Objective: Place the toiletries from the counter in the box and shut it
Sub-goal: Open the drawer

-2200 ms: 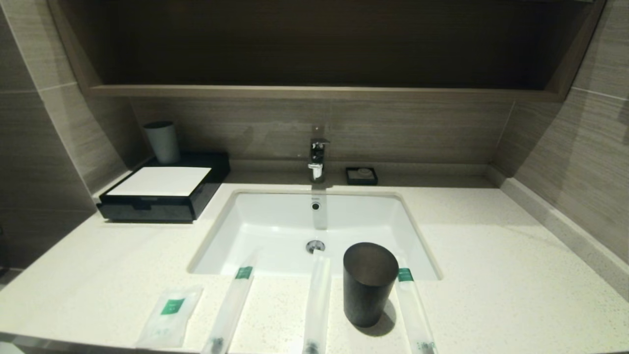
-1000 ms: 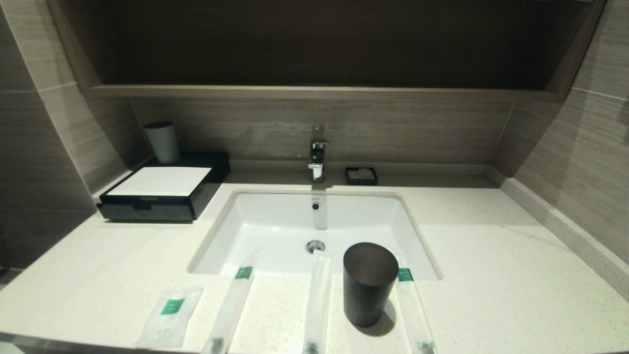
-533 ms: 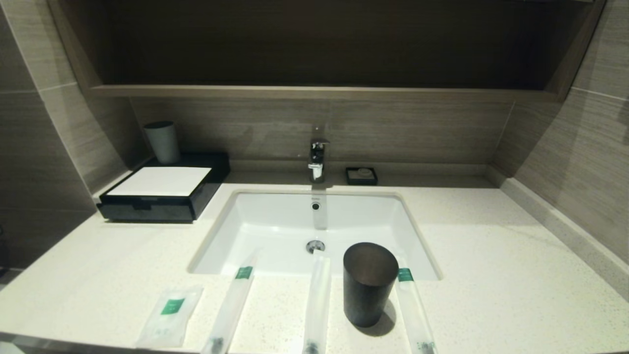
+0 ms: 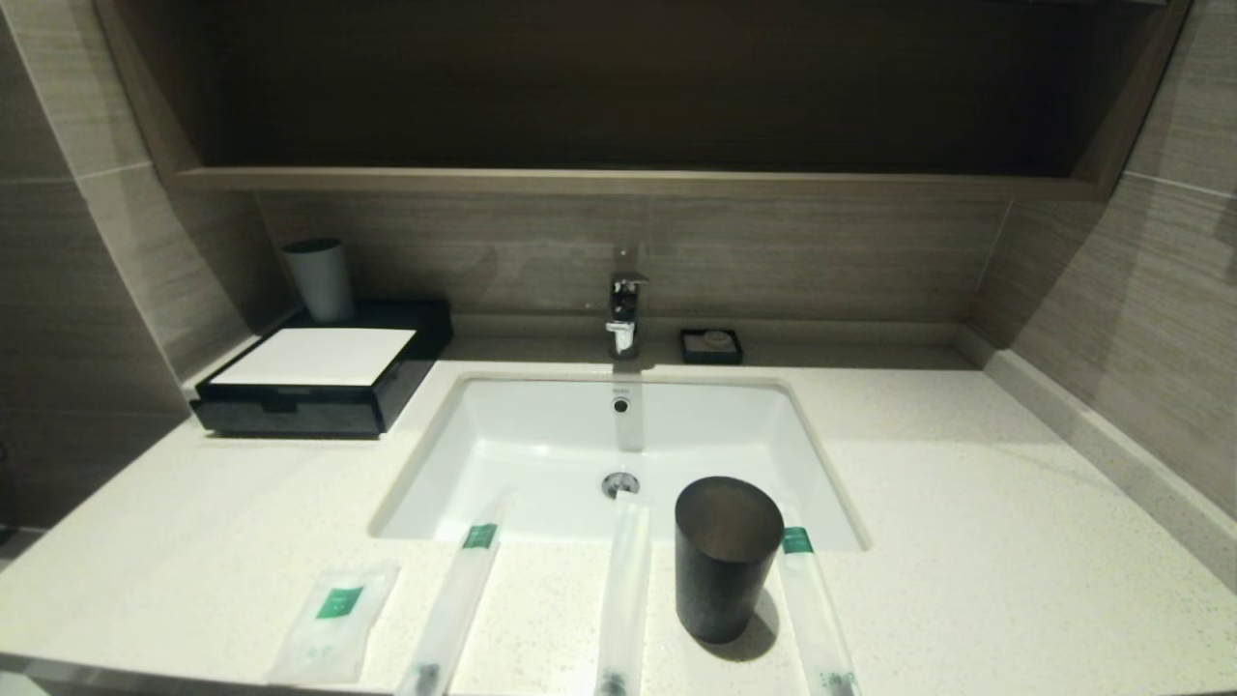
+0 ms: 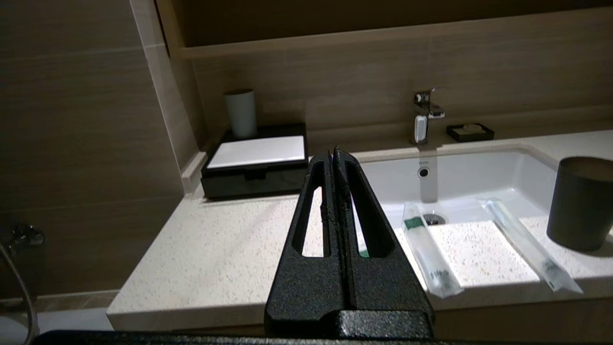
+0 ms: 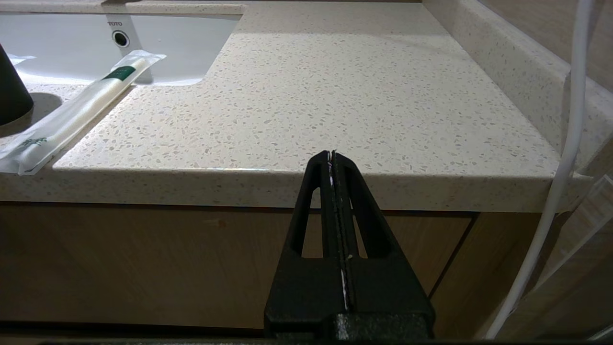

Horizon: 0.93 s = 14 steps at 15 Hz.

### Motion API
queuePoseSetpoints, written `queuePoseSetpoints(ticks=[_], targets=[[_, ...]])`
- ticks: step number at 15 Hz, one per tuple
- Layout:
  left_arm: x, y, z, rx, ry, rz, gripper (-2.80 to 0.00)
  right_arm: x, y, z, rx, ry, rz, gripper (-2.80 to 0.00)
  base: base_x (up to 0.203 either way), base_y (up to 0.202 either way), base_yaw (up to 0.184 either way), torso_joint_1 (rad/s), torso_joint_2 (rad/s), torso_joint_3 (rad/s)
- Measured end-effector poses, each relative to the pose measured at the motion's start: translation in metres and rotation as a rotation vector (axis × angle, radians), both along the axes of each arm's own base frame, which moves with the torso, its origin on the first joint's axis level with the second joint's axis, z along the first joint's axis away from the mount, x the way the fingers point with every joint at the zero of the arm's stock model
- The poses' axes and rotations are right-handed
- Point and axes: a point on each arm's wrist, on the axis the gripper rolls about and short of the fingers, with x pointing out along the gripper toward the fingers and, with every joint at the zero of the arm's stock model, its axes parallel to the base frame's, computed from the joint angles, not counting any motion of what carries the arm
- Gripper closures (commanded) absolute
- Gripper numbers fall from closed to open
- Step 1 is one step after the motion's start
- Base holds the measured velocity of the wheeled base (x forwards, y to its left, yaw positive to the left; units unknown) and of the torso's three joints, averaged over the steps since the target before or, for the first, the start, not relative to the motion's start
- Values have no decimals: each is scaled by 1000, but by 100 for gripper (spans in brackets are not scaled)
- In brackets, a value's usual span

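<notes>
Four translucent white plastic sachets with green labels are laid along the front of the cream speckled stone counter (image 4: 966,541). Leftmost is the short flat sachet (image 4: 333,619), then the left long sachet (image 4: 454,604), the middle long sachet (image 4: 623,590) and, past a dark cylindrical cup (image 4: 725,556), the right long sachet (image 4: 812,604); the long ones seem to overhang the white rectangular sink basin (image 4: 541,435). At the back left, the low black box with a white top panel (image 4: 319,377) is seen with its drawer pushed in. The left gripper (image 5: 334,155) is held before the counter edge, fingers pressed together and empty. The right gripper (image 6: 332,155) is parked below the edge, likewise closed on nothing.
</notes>
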Motion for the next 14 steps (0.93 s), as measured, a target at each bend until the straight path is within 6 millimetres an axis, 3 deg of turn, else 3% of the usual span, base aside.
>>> queuePoseSetpoints(ticks=[5, 14], targets=[[38, 0, 35, 1, 102, 1, 0, 0, 0, 0, 0, 0, 0, 0, 0, 0, 0, 0, 0, 0], [133, 1, 49, 44, 341, 42, 0, 0, 0, 0, 0, 0, 0, 0, 0, 0, 0, 0, 0, 0]])
